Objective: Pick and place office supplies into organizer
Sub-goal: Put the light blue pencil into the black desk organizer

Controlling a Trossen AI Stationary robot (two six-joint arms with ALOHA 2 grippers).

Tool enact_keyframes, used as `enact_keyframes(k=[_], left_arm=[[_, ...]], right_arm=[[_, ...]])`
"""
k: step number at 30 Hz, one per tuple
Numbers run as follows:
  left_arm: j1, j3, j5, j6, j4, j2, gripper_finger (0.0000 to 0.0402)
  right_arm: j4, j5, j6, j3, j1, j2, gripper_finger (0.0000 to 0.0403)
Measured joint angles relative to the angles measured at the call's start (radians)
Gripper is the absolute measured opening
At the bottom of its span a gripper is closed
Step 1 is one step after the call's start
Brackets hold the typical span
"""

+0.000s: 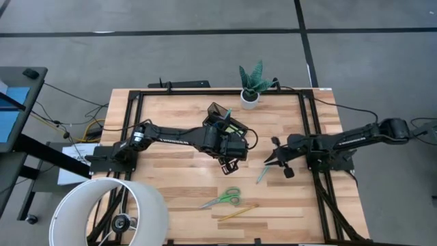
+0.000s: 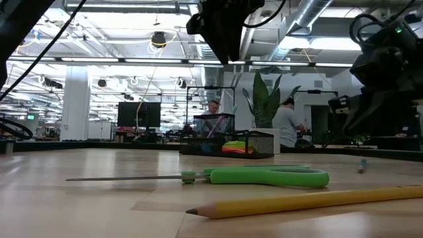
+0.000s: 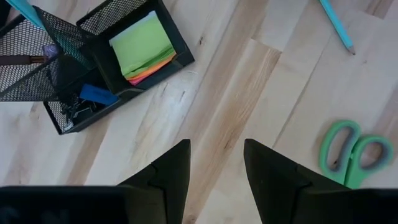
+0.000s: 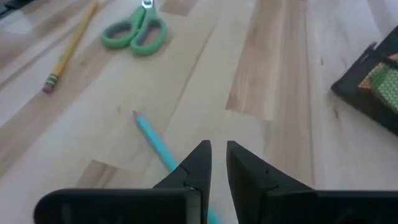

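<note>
Three loose items lie on the wooden table [image 1: 171, 184] outside the organizer [image 1: 220, 117]: the teal pen [image 1: 262, 175], the green-handled scissors [image 1: 222, 199] and the yellow pencil [image 1: 235, 212].

From above I see the organizer as a black mesh tray near the table's far edge, just beside the potted plant [image 1: 252, 83]. My left wrist camera shows its contents: a lime-green sticky-note pad [image 3: 143, 46] with orange and pink sheets under it in one compartment, a small blue eraser [image 3: 97, 94] and black clips [image 3: 76, 109] in the neighbouring low compartment, and a teal pen [image 3: 25, 9] standing in the tall mesh cup.

Left gripper [image 1: 229, 164]: hanging above bare wood between the organizer and the scissors. Its fingers [image 3: 171, 174] stand moderately apart with nothing between them.

Right gripper [image 1: 271, 159]: low over the table at the teal pen's near end, well apart from the organizer. In the right wrist view the fingers [image 4: 193, 165] are drawn to a narrow gap, and the pen runs from the open wood down under the finger on one side. The pen is not pinched, only lying beneath that finger.

Scissors and pencil lie near each other toward the table's front edge, the pencil closer to that edge; the low view shows both flat on the wood, scissors closed.
</note>
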Motion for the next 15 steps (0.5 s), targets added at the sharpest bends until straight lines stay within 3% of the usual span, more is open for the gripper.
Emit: enact_keyframes(k=[6,9,15], left_arm=[[0.019,0.000,0.006,0.002,0.000,0.000,0.0144],[0.026,0.000,0.030,0.002,-0.002,0.000,0.0144],[0.037,0.000,0.043,0.002,-0.004,0.000,0.0144]], right_arm=[[0.031,-0.017,-0.021,0.000,0.004,0.094,0.0048],[0.106,-0.065,-0.102,0.000,0.027,0.132,0.0045],[0.179,-0.057,-0.215,0.000,0.051,0.198,0.0043]])
